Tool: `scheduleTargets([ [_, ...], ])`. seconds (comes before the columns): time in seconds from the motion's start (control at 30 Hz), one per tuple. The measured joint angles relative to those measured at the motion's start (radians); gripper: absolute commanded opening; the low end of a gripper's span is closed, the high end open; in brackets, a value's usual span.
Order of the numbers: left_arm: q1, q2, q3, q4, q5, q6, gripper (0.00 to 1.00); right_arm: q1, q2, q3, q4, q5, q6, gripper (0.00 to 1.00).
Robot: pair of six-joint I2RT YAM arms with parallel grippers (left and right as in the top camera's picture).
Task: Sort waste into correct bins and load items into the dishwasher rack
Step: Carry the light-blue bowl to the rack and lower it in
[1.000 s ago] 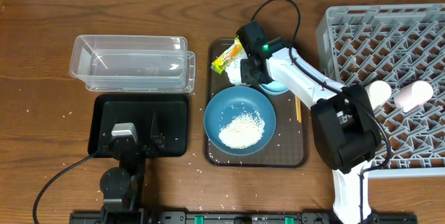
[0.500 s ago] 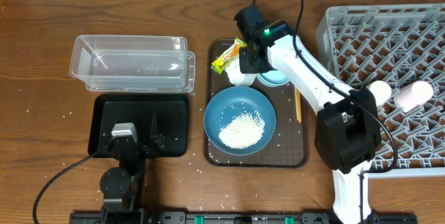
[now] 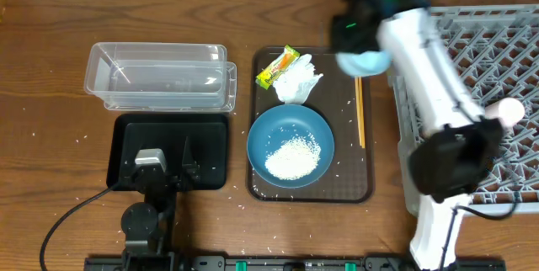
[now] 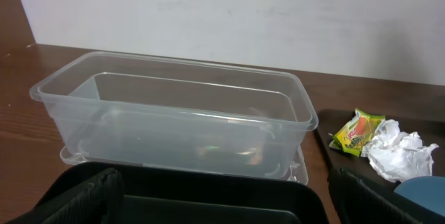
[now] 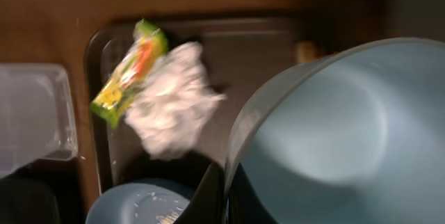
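Wooden table (image 3: 50, 52), dish (image 5: 334, 133) apparently in tool (image 5: 224, 182)

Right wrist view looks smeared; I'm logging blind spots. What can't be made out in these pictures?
- Right wrist: light-blue dish blurred, hiding where the fingers grip.
- Overhead: right arm's blur and bulk cover part of the rack.
- Left wrist: black tray cut off by bottom edge.

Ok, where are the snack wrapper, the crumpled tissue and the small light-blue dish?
snack wrapper (image 3: 278, 67), overhead view, middle of its printed face.
crumpled tissue (image 3: 300, 80), overhead view, centre of the wad.
small light-blue dish (image 5: 334, 133), right wrist view, inner surface of the bowl.
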Motion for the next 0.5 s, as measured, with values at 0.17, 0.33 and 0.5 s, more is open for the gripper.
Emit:
scheduleTargets([
  [0.17,0.0,0.0,0.0,0.0,0.0,0.0,0.96,-0.281,-0.034,0.005,-0.075,-0.239,-0.116,0.01],
  [0.33,0.0,0.0,0.0,0.0,0.0,0.0,0.97,-0.538,-0.035,0.004,-0.13,-0.506,-0.275,0.01],
  [0.5,0.0,0.0,0.0,0.0,0.0,0.0,0.97,-0.708,-0.037,0.004,-0.212,-0.667,-0.386,0.01],
])
